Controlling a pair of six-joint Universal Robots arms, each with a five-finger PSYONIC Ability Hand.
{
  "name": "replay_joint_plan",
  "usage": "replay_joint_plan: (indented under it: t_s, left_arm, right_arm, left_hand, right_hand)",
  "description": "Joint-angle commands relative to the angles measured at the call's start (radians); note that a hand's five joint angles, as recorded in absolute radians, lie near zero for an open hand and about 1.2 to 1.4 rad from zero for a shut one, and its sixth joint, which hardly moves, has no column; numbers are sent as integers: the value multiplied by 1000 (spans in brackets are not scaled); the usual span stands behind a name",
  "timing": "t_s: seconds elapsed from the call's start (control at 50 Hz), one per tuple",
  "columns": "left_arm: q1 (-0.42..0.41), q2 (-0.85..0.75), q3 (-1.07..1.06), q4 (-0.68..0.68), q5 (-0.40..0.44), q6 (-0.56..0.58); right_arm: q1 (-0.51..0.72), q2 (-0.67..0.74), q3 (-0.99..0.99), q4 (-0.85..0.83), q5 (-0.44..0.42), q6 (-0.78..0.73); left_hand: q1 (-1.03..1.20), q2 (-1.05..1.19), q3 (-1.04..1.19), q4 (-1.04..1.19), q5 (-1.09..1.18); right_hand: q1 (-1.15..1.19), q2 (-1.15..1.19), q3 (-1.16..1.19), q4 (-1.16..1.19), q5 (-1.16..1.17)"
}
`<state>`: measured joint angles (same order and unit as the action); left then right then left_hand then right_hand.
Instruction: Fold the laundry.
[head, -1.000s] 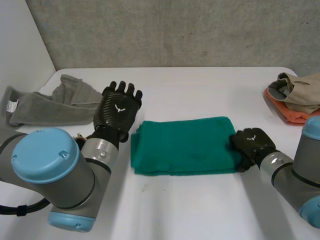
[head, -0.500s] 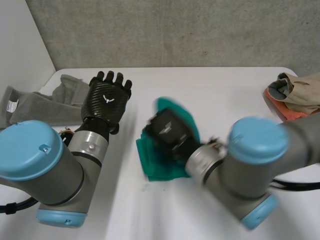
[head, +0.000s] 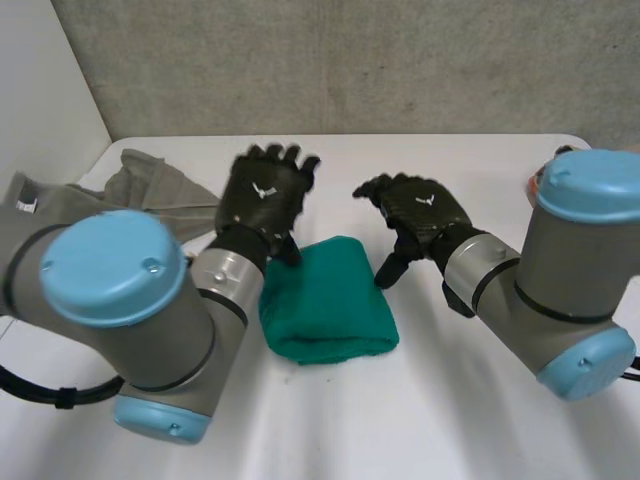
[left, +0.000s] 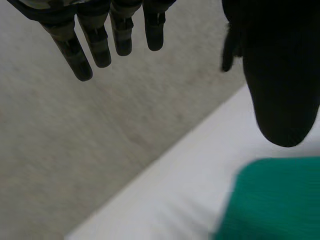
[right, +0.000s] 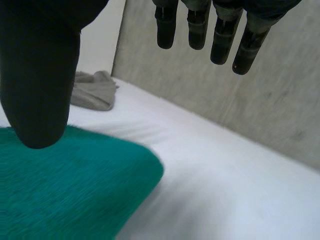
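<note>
You have the folded green terry towel (head: 325, 300) flat on the white tabletop (head: 430, 420), between both hands, beneath their thumbs. Left hand (head: 262, 200): fingers straight, released, holding nothing. Right hand (head: 420, 212): relaxed, likewise empty.

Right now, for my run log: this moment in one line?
towel: folded, on table | left hand: open, empty | right hand: open, empty | grey cloth: crumpled

Green towel (head: 325, 300) common to all views
</note>
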<state>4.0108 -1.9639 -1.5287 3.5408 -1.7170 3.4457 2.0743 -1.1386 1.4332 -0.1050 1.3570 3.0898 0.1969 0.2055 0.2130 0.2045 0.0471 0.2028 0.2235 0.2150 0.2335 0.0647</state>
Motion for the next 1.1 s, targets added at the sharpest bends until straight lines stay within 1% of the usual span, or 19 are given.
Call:
replay_joint_plan:
  t_s: [0.02, 0.14, 0.26, 0.36, 0.38, 0.46, 0.54, 0.6, 0.68, 0.7, 0.72, 0.74, 0.76, 0.8, 0.82, 0.84, 0.92, 1.0, 1.1]
  left_arm:
    - [-16, -87, 59, -209, -9, -86]
    - [-12, -124, 64, -303, -9, -83]
    - [-7, -194, 79, -361, -9, -77]
    - [11, -240, 100, -405, -6, -76]
    - [13, -243, 105, -407, -4, -74]
    - [14, -233, 119, -408, 7, -50]
    - [8, -208, 143, -405, 10, -36]
    - [13, -127, 171, -404, 33, -34]
    - [33, -35, 197, -401, 129, -36]
    - [54, 2, 208, -405, 182, -36]
    - [63, 16, 211, -407, 207, -37]
    - [74, 36, 214, -408, 236, -39]
    - [89, 68, 217, -411, 290, -39]
    - [103, 102, 217, -419, 347, -40]
    - [108, 114, 217, -427, 373, -42]
    - [119, 134, 219, -447, 422, -43]
    - [146, 151, 222, -508, 519, -43]
    - [156, 152, 222, -536, 576, -42]
    - [159, 143, 222, -534, 580, -43]
  right_arm:
    - [-5, 164, -164, 175, -87, 4]
    - [1, 256, -235, 240, -110, -5]
    - [3, 329, -269, 274, -96, -85]
    - [6, 349, -283, 275, -46, -190]
    - [7, 346, -283, 275, -24, -225]
    - [12, 320, -283, 274, 1, -292]
    - [9, 234, -255, 254, -1, -290]
    - [9, 154, -203, 190, 2, -266]
    - [13, 71, -76, 58, 4, -241]
    - [15, 51, -47, 30, 5, -241]
    - [20, 1, 16, -20, 13, -244]
    - [23, -24, 48, -44, 19, -249]
    - [26, -44, 82, -67, 25, -250]
    - [36, -91, 175, -128, 34, -252]
    - [41, -98, 205, -148, 37, -253]
    - [47, -98, 234, -169, 37, -253]
    - [90, -93, 349, -263, 39, -260]
    - [139, -46, 397, -358, 40, -264]
    - [164, 78, 379, -441, 47, -304]
  left_hand:
    - [-13, -21, -29, -20, -38]
    - [-10, -18, -26, -17, -35]
    - [-7, -16, -23, -15, -32]
    - [-1, -10, -17, -9, -26]
    - [-1, -10, -17, -9, -26]
    - [-1, -10, -17, -9, -26]
    - [-7, -15, -23, -14, -32]
    - [-10, -18, -26, -17, -35]
    - [5, -4, -11, -3, -20]
    - [16, 8, 0, 9, -8]
    - [22, 14, 6, 15, -2]
    - [28, 20, 12, 21, 4]
    - [43, 34, 27, 35, 18]
    - [52, 43, 36, 44, 27]
    - [58, 49, 42, 50, 33]
    - [61, 52, 45, 53, 36]
    - [61, 52, 45, 53, 36]
    - [61, 52, 45, 53, 36]
    - [61, 52, 45, 53, 36]
  right_hand:
    - [-28, -49, -40, -59, -65]
    - [-28, -49, -40, -59, -65]
    - [-28, -49, -40, -59, -65]
    - [-28, -49, -40, -59, -65]
    - [-28, -49, -40, -59, -65]
    - [-28, -49, -40, -59, -65]
    - [-28, -49, -40, -59, -65]
    - [-28, -49, -40, -59, -65]
    - [-28, -49, -40, -59, -65]
    - [-28, -49, -40, -59, -65]
    - [-28, -49, -40, -59, -65]
    - [-28, -49, -40, -59, -65]
    - [-28, -49, -40, -59, -65]
    - [-28, -49, -40, -59, -65]
    - [-28, -49, -40, -59, -65]
    - [-28, -49, -40, -59, -65]
    - [-28, -49, -40, -59, -65]
    - [-28, -49, -40, -59, -65]
    - [-28, -49, -40, -59, -65]
